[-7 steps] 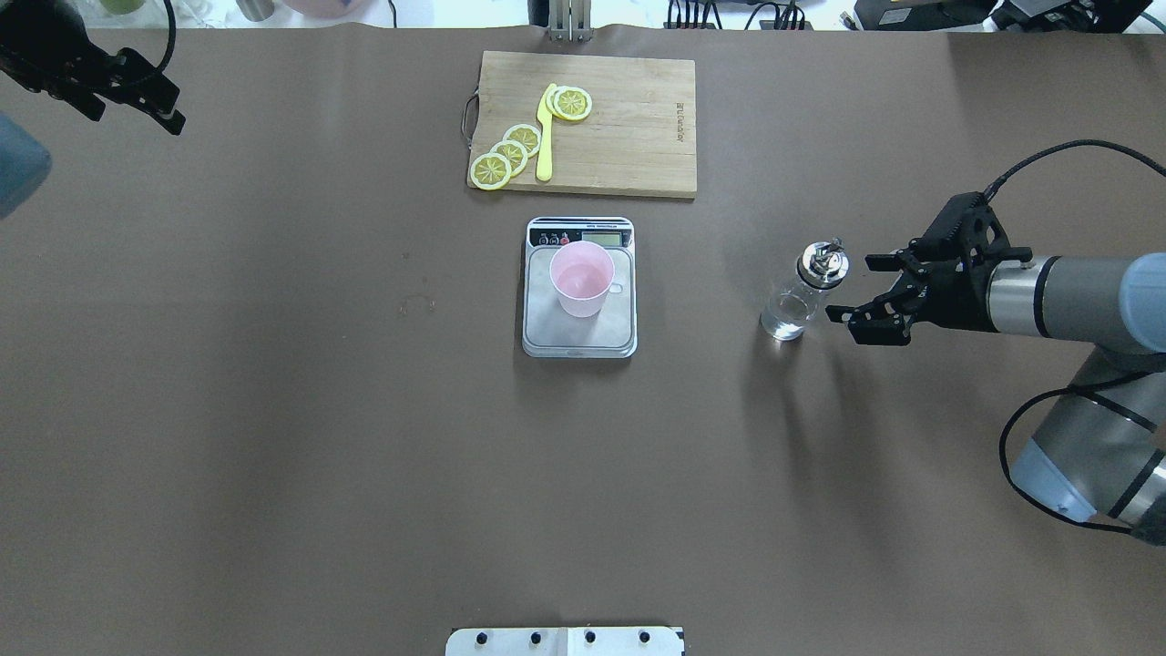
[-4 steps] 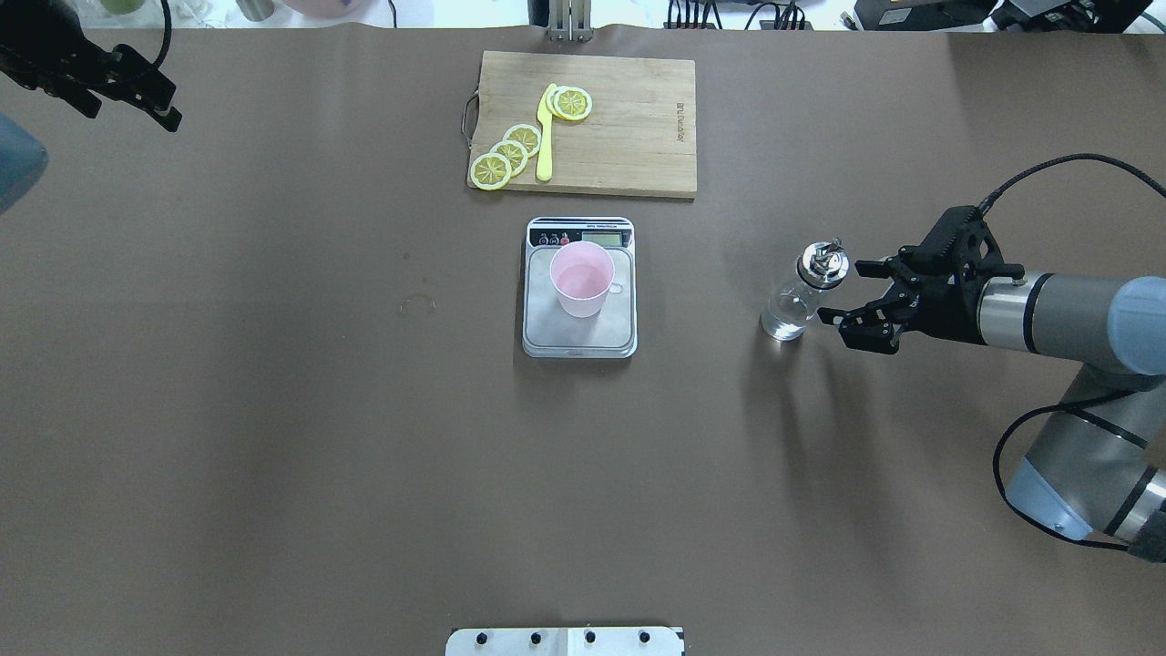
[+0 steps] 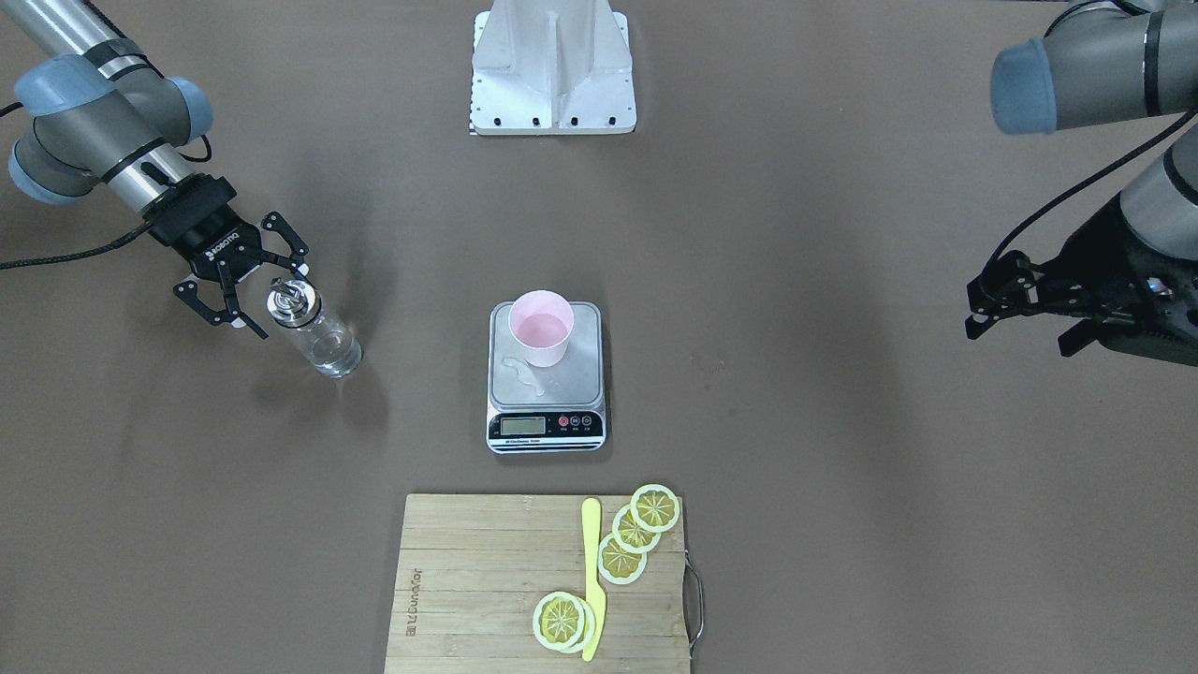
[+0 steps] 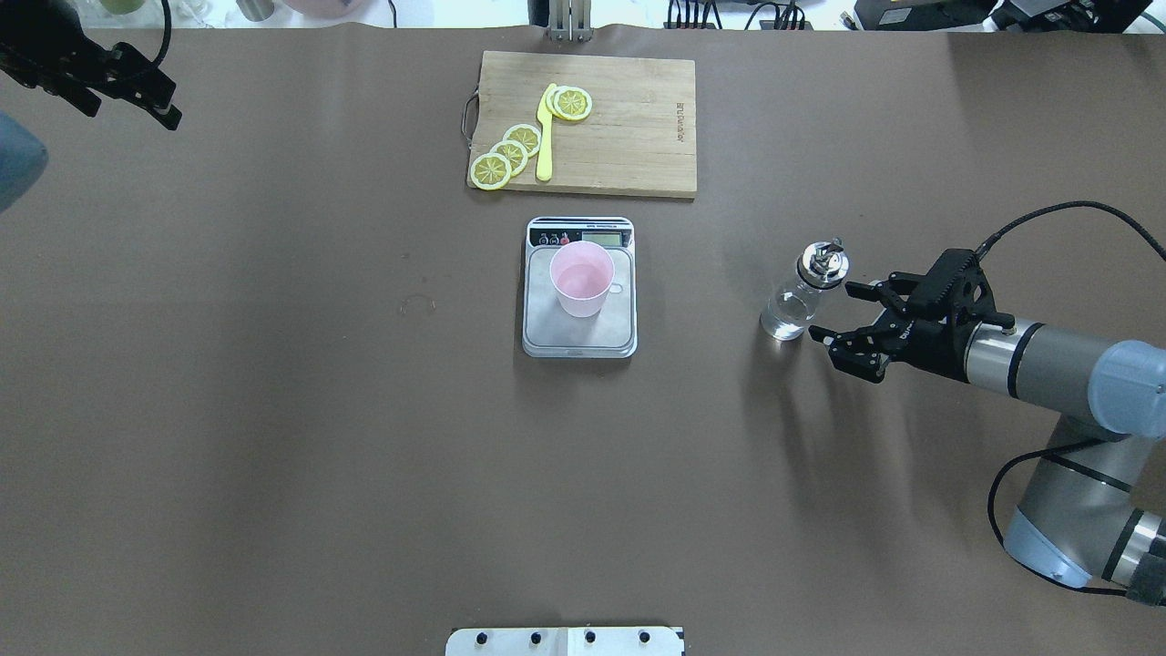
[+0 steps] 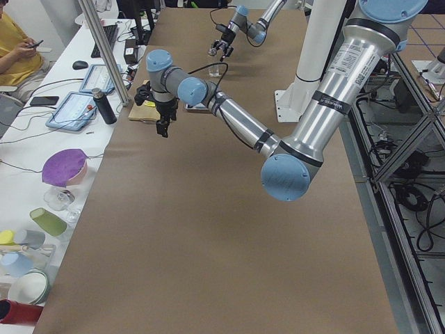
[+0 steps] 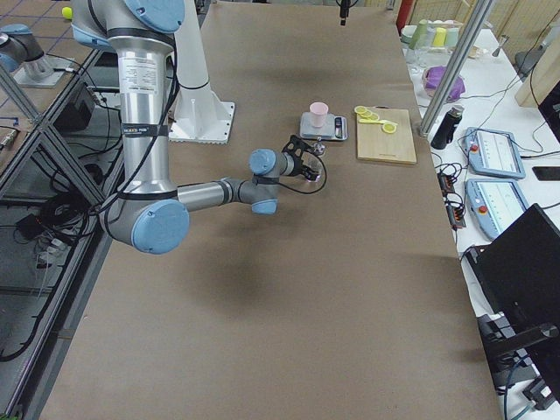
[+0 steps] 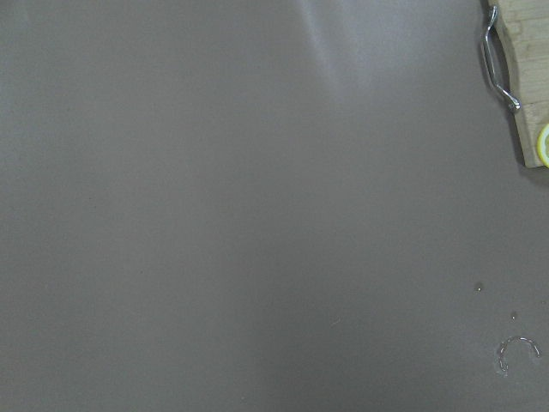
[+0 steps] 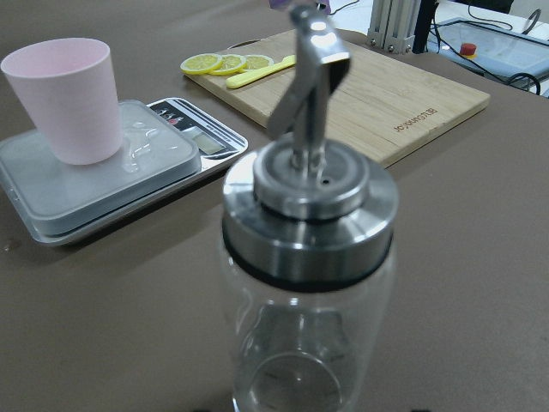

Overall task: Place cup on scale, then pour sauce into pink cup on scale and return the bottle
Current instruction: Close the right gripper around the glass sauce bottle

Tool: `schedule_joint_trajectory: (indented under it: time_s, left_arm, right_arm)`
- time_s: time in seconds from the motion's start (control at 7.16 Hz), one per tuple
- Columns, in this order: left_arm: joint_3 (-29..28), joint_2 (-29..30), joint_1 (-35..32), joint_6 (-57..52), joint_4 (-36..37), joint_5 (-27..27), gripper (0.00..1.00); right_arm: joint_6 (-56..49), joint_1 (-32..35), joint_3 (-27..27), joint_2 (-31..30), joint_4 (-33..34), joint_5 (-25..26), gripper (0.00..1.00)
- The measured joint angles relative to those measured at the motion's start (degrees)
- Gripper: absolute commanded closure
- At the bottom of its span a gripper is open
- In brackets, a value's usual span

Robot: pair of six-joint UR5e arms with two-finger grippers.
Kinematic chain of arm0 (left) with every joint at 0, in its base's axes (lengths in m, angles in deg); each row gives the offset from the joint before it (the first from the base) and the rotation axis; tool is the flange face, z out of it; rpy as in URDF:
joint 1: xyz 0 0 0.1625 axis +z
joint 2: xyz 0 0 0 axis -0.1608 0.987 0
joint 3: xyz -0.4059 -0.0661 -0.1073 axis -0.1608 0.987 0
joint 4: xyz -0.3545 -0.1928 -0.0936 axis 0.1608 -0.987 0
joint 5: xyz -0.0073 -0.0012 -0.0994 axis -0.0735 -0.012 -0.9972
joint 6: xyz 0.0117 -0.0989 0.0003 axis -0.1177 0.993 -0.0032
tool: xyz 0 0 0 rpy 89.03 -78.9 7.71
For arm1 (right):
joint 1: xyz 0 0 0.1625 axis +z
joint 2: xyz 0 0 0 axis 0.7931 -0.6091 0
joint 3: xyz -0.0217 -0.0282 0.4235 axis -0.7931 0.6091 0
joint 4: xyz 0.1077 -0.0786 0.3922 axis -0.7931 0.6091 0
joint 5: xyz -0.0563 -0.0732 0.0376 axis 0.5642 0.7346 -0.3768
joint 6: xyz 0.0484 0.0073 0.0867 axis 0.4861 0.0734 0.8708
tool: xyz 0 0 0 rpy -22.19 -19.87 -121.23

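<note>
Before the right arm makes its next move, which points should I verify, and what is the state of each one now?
1. Cup upright on scale: ok.
2. Bottle upright: ok.
3. Right hand open, beside the bottle: ok.
4. Left hand far from the scale: ok.
5. Scale platform dry: not ok, a small puddle lies beside the cup.
6. Fill level in the cup: cannot tell.

White "ROBOTIQ" lettering showing on the body of the black two-finger right gripper (image 3: 273, 298), a burnt-in brand word running along the far rectangular wooden cutting board (image 4: 619, 137), at its end on the robot's right, letters blurring beyond sure reading
</note>
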Motion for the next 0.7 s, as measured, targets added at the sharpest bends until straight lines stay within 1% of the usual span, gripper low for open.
schedule_joint_trajectory:
  time_s: [0.14,0.28,0.42,0.7]
  left_arm:
    - [0.03,0.06,0.0,0.0,0.0,0.0,0.01]
    - [0.03,0.1,0.0,0.02,0.0,0.0,0.01]
    - [0.02,0.13,0.0,0.03,0.0,0.0,0.01]
    - [-0.04,0.15,0.0,0.06,0.0,0.0,0.01]
  right_arm:
    - [0.72,-1.28,1.28,0.35,-1.95,2.24,0.12]
    - [1.48,-2.21,1.89,0.57,-2.88,4.21,0.08]
    - [2.46,-2.96,2.03,0.67,-3.27,5.76,0.01]
    - [4.82,-3.61,2.18,1.06,-3.97,7.01,0.01]
